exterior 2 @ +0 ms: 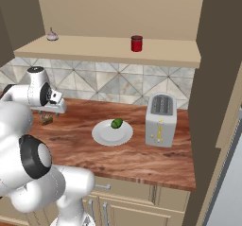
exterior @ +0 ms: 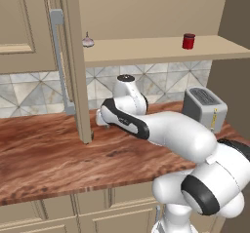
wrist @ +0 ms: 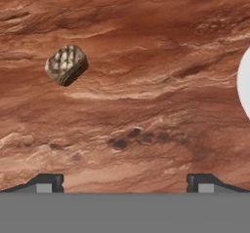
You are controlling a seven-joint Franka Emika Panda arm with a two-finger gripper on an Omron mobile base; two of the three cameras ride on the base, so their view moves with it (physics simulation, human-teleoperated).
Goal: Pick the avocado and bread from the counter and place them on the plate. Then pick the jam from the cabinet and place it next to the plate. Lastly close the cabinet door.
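While tool [wrist: 125, 181] hangs spread wide, empty | bread [wrist: 67, 64] on counter [wrist: 146, 110] below, off toward one fingertip

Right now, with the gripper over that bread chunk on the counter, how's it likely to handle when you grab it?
The bread looks small and blocky, so probably light and unlikely to roll. Its uneven crust should grip well, though it may crumble if squeezed. It lies off-centre from the open gripper.

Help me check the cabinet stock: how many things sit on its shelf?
2: a red jam jar toward the right of the shelf, and a pale garlic bulb at its left end.
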